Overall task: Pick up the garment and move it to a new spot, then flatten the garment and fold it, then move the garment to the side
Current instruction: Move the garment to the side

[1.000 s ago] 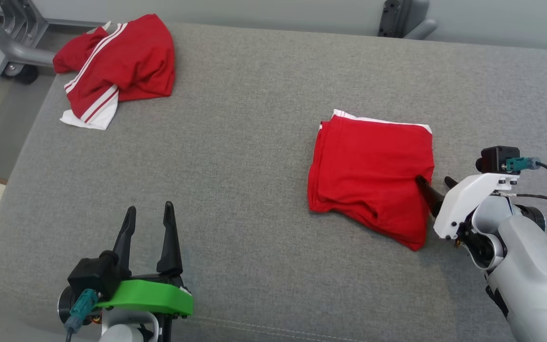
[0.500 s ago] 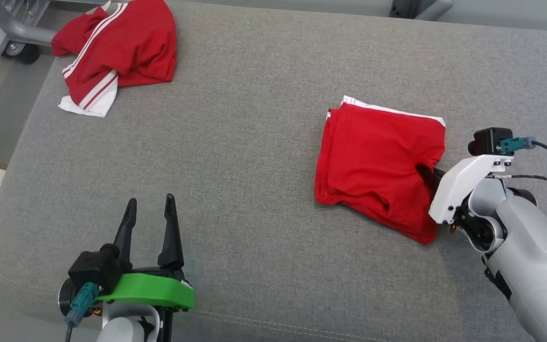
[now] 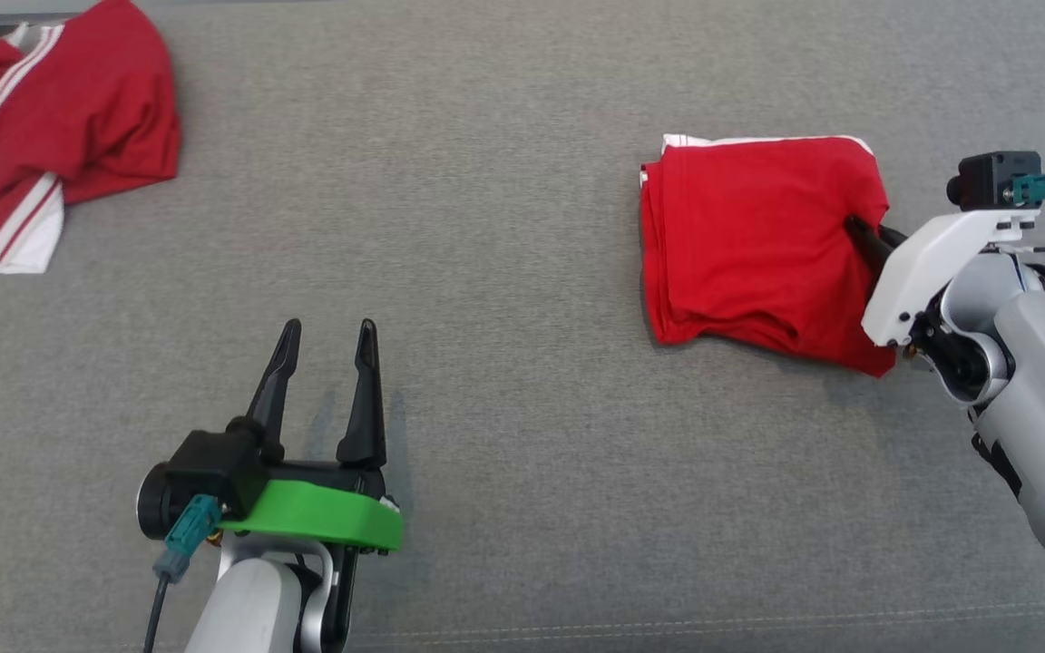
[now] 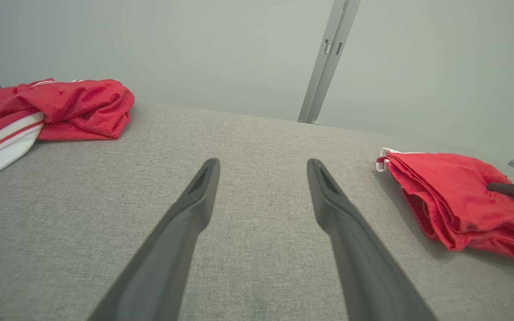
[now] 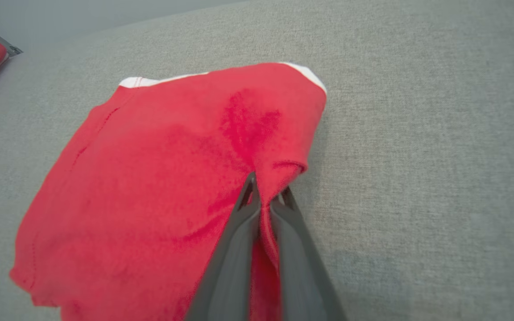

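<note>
Two fingers of your right gripper [image 5: 266, 191] pinch the folded garment [image 3: 749, 236] at its edge, right of the head view. Moving it aside seems in hand: lift, then carry sideways. Your left gripper [image 3: 329, 331] stands open, empty.

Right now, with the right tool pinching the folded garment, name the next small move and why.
Probably lift the right tool slightly, kept shut: it pinches the folded garment at its right edge, the fold looks finished and lies flat on the grey surface, so moving it aside remains.
</note>
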`<state>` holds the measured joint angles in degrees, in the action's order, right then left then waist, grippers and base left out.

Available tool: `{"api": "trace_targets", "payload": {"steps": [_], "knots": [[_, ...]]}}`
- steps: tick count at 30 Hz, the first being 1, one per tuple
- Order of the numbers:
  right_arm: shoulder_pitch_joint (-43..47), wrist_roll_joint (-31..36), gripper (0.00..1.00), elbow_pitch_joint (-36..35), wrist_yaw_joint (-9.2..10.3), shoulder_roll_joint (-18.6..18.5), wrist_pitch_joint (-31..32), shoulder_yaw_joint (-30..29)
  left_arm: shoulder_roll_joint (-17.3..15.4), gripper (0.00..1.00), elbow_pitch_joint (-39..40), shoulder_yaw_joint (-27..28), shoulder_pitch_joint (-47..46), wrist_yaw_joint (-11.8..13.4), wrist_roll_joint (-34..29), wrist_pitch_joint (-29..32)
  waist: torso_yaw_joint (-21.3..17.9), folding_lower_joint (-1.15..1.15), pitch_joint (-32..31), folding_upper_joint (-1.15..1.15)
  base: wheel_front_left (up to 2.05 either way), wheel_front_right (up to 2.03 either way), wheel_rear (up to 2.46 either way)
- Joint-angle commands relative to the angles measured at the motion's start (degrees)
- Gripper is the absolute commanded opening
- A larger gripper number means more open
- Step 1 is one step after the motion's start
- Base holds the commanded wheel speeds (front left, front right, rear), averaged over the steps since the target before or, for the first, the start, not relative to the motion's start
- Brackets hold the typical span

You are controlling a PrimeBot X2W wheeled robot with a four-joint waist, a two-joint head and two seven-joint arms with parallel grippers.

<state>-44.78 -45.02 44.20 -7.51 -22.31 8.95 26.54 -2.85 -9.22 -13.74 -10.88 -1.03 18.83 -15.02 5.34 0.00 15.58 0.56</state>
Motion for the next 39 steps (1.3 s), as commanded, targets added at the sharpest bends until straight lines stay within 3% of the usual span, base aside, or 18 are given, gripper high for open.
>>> {"api": "trace_targets", "payload": {"steps": [1,8,14,27,39], "knots": [[-1.4,0.0,0.0,0.1,0.04,-0.2,-0.6,0.1,-0.1,1.0,0.0,-0.1,-1.3,-0.2,-0.5,-0.1,-7.6,0.0,3.4,-0.56,0.0,0.0,0.0],[-6.8,-0.8,0.0,1.3,0.04,1.5,-2.2,1.5,-1.6,1.0,-0.5,-1.5,-5.0,-1.1,-2.7,0.5,-17.2,0.0,7.7,-0.56,0.0,0.0,0.0],[-9.7,-2.0,0.0,3.5,0.04,2.0,-4.3,2.4,-1.9,1.0,-0.8,-3.4,-7.8,-1.9,-3.7,1.7,-20.8,0.0,9.5,-0.56,0.0,0.0,0.0],[-16.7,1.1,0.0,9.8,0.04,-0.2,-8.8,6.3,-2.8,1.0,0.2,-4.2,-8.0,-1.2,-3.7,2.5,-17.3,0.0,11.1,-0.56,0.0,0.0,0.0],[-24.1,5.2,0.0,17.2,0.04,-9.0,-12.9,8.8,-4.5,1.0,5.3,-4.6,-7.1,-0.1,-4.4,4.1,-13.0,0.0,14.1,-0.56,0.0,0.0,0.0]]}}
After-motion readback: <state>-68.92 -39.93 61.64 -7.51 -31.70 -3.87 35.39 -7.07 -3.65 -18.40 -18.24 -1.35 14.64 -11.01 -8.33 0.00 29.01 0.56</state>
